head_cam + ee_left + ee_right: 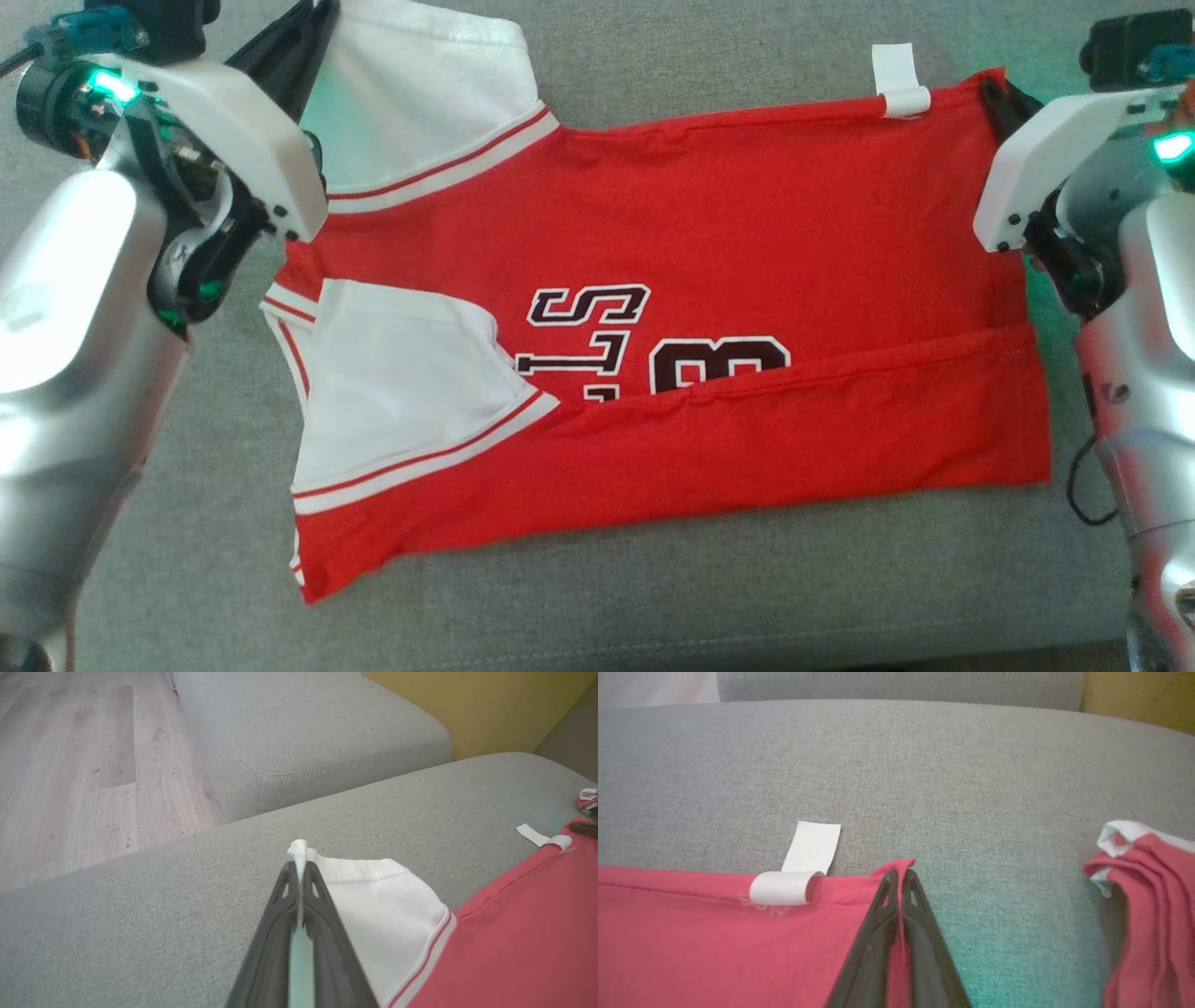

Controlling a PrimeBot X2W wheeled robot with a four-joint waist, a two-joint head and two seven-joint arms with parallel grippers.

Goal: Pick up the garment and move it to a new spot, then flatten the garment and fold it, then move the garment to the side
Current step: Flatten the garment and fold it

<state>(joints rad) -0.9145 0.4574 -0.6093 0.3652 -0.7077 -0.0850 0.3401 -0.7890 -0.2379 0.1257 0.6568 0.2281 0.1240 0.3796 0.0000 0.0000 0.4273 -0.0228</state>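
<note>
**Both far corners pinched, 2nd fold pending**

The jersey (709, 215) lies flat, approx. mid-way across the grey cushion (653, 597), neck end toward the robot's L. Nearest the cushion's front edge, the jersey's near long side is turned up over the body as a red flap (794, 439), hiding the lower part of the dark print (653, 345). The near sleeve (401, 392), white w/ red-striped cuff, lies tucked in beside it. So one lengthwise fold looks done. The cloth is fairly smooth, w/ few wrinkles.

Toward the cushion's back edge, the far long side is not yet folded. L gripper (298, 870) is clamped on the hem tip of the far sleeve (373, 891). R gripper (900, 875) is clamped on the far hem corner, just beside the white label (803, 863). Holding both ends prob. keeps that edge taut, so it can come over toward the front as one straight line.

Further along the cushion, past R gripper, sits a separate red-white cloth bundle (1148, 896), apart from the jersey. Off the cushion there is a second cushion (303, 732) and wood floor (70, 765).
</note>
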